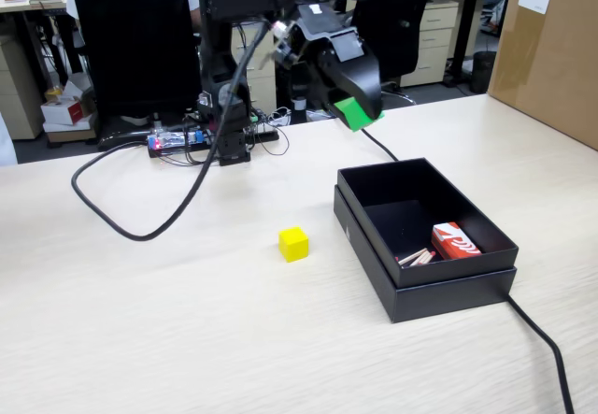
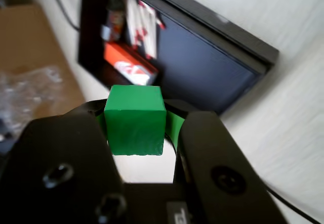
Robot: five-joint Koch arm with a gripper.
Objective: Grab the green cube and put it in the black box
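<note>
Green cube [image 2: 135,127] is sitting clamped in the pincer [image 2: 137,128], hanging above table [image 1: 140,339] nr black box [image 1: 425,288] w/ yellow cube [image 1: 293,244] apart.

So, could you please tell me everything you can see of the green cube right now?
The small, solid, bright-green cube has plain matte faces and sharp edges, with no markings. It is held off the table, clamped between the black gripper jaws, which press on its two opposite sides. In the fixed view it hangs tilted in the air, above the light wooden table and just behind the far left corner of the shallow matte-black cardboard box, not yet over it.
</note>
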